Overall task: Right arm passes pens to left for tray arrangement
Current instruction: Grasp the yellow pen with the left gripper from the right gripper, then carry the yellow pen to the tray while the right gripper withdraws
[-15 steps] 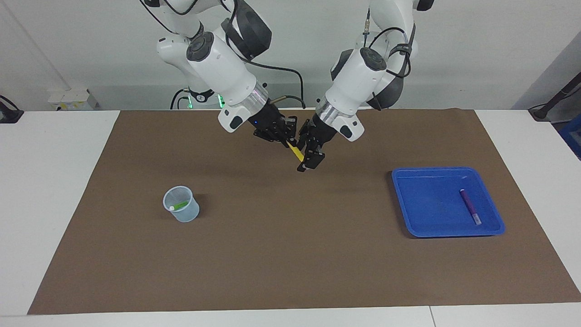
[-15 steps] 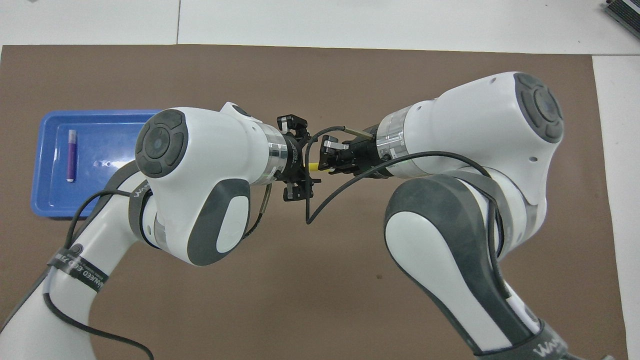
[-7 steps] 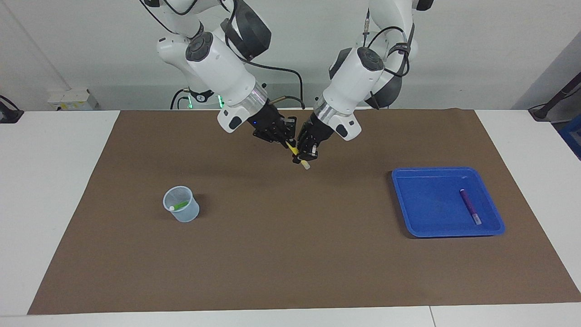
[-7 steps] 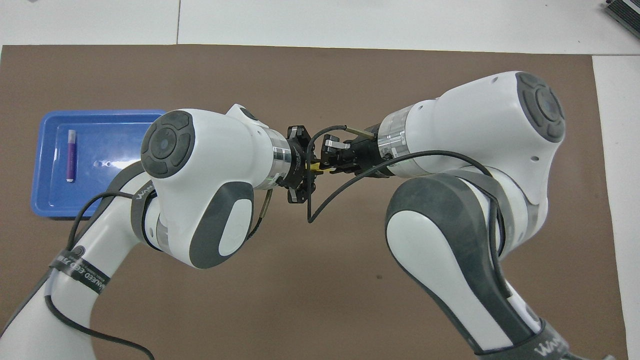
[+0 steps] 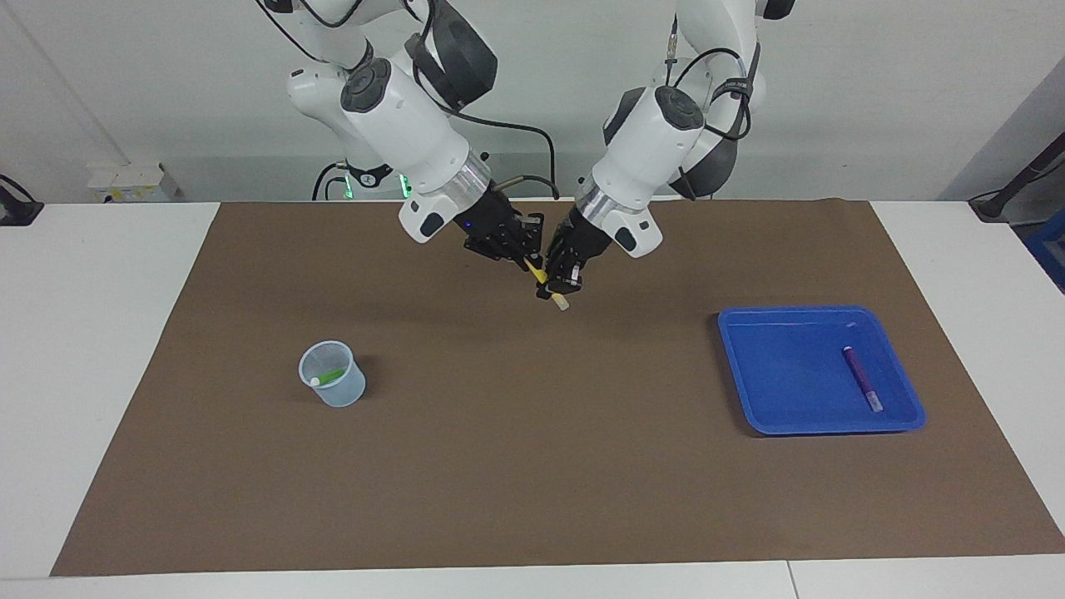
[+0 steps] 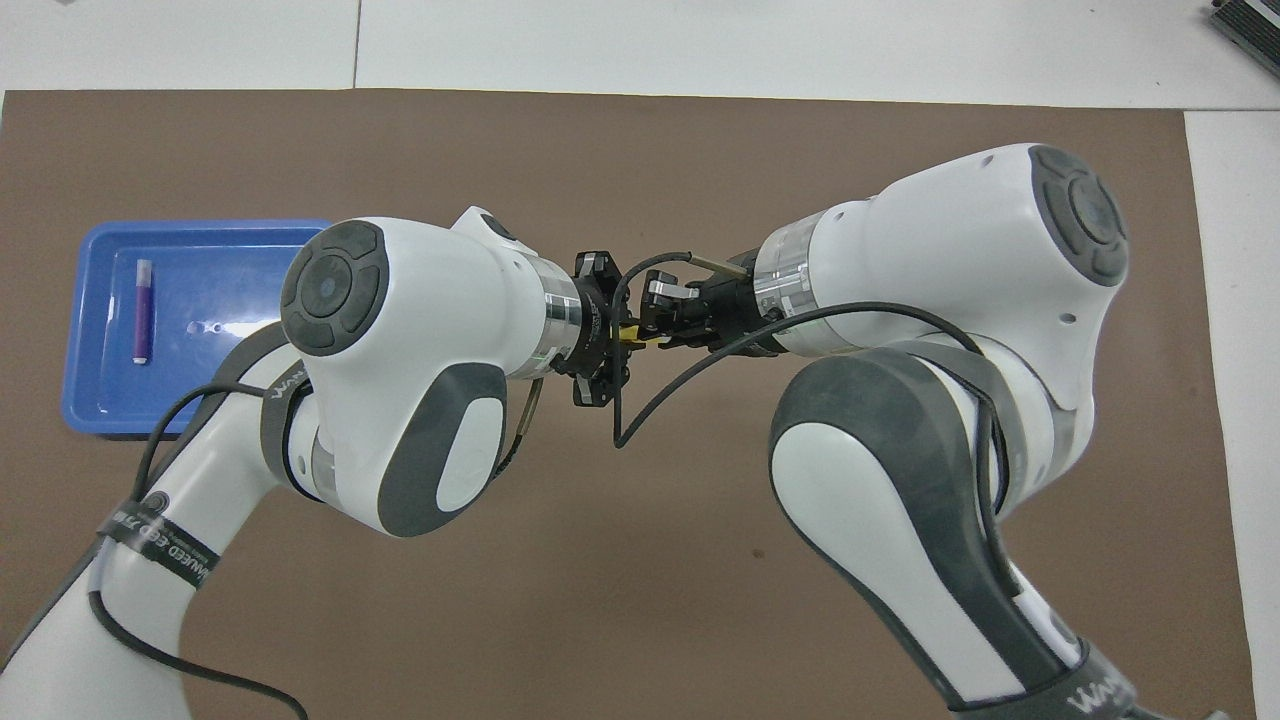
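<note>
The brown mat [image 5: 532,466] is carrying the blue tray [image 5: 774,399] with the purple pen [image 5: 861,378] lying in it toward the left arm's end, while mid-mat the left gripper [image 5: 556,287] is pinching the yellow pen [image 5: 549,287] tight and the right gripper [image 5: 526,249] is sitting at its upper end, can't tell how wide, plus the green pen [image 5: 330,377] is sitting in the cup [image 5: 333,384].

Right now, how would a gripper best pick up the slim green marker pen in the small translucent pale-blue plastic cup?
Probably grip the green marker pen near its pale end, coming down from above: it leans inside the cup, walls blocking any sideways approach.
</note>
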